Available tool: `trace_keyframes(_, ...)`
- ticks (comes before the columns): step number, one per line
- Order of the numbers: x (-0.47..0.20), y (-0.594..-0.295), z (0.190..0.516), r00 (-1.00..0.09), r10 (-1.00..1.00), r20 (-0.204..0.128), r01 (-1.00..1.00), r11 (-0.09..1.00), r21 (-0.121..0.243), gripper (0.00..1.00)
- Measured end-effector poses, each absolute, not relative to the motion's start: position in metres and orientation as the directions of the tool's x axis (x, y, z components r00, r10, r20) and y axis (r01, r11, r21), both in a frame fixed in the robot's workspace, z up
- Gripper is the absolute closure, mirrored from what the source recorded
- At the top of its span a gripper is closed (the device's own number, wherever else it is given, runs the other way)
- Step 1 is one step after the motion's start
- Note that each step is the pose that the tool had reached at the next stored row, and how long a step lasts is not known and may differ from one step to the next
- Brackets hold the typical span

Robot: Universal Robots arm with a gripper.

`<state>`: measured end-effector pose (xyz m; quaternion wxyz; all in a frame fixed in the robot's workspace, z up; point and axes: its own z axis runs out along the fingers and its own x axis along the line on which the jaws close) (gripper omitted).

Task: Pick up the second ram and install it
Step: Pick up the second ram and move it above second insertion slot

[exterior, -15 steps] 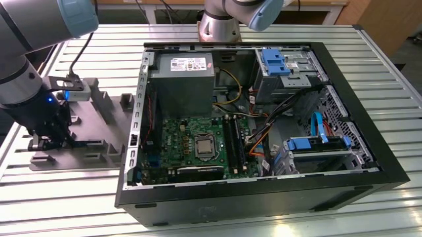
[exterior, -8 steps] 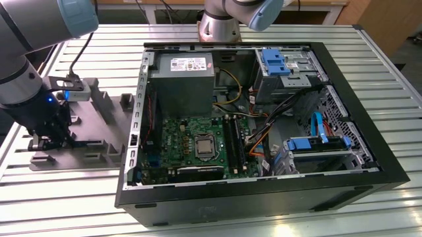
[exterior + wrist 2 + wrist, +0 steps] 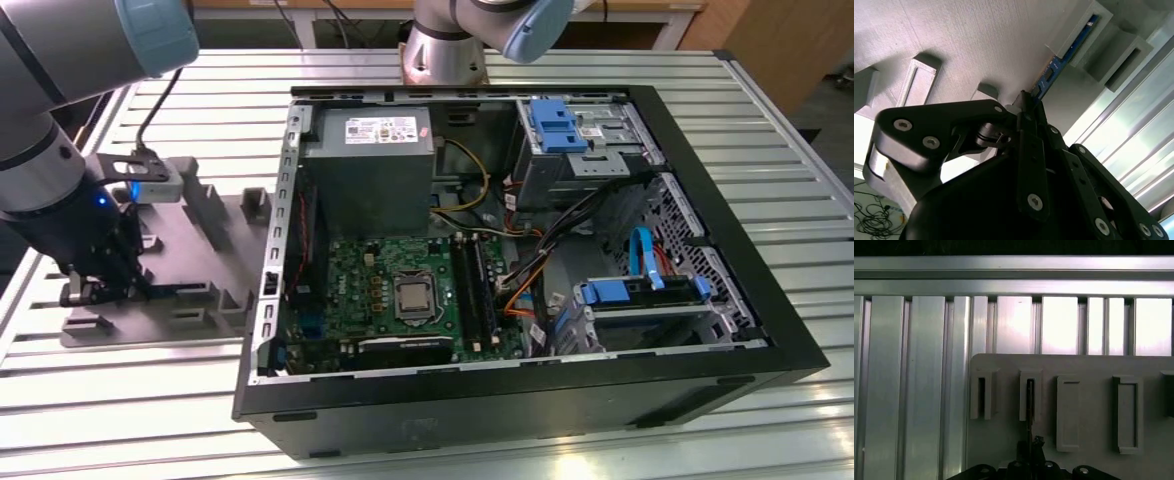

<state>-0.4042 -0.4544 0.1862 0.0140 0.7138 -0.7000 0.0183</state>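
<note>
The arm [image 3: 40, 150] is built of round silver-grey tubes with pale blue caps [image 3: 154, 35] on the joints. Its last section is dark and carries a small blue light [image 3: 100, 200]. A black cable [image 3: 168, 95] runs along it to a pale grey box [image 3: 144, 187] by the wrist. The gripper [image 3: 1029, 100] is matte black, made of flat bars with rounded ends that are joined by shiny round screws [image 3: 902, 124].
</note>
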Motion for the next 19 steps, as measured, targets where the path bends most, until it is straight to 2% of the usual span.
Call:
trace_keyframes(6,-0.4042,-0.4544,0.1862,0.038,-0.998,0.046,-0.999,-0.038,-0.006,0.86)
trace_keyframes(19,-0.4042,-0.4544,0.1867,0.006,-0.999,0.046,-1.0,-0.006,-0.006,0.86)
